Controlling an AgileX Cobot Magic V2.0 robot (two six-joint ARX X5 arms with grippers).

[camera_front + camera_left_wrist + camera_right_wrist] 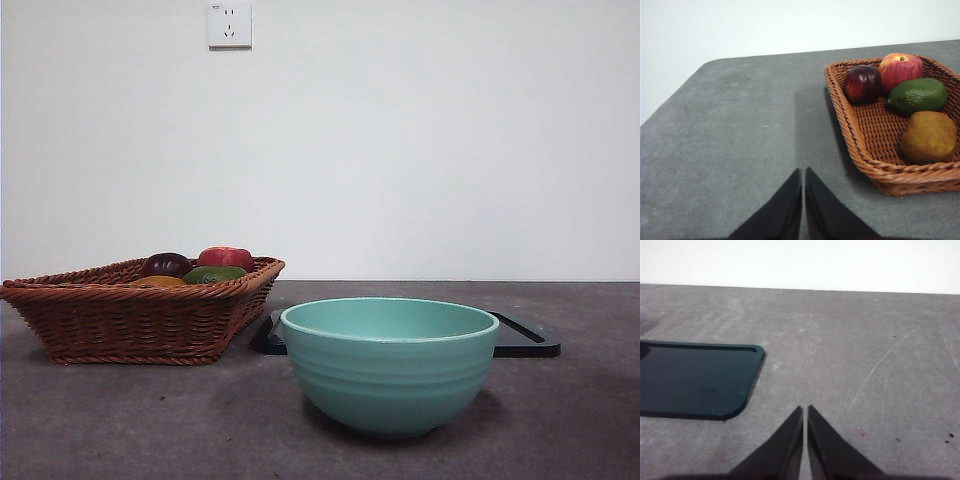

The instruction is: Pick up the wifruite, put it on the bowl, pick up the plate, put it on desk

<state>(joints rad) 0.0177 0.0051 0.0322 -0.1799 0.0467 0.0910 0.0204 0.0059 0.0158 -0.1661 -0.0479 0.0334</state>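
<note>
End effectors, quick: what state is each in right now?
Left end effector: closed, holding nothing, near the basket.
Right end effector: closed, holding nothing, beside the tray.

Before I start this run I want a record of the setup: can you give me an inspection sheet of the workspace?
Surface: the dark grey desk, matte, with scratches and small specks in the right wrist view.
Job's things: mint-green bowl, upright, nothing seen inside; fruit in the wicker basket: red apple, dark red fruit, green avocado, yellow-brown fruit.
Clutter: flat black tray behind the bowl, bare where visible.
Grippers: left claw shut, beside the basket; right claw shut, near the tray; both holding nothing.
Cables: nothing seen.
Surroundings: white wall, one wall socket.
</note>
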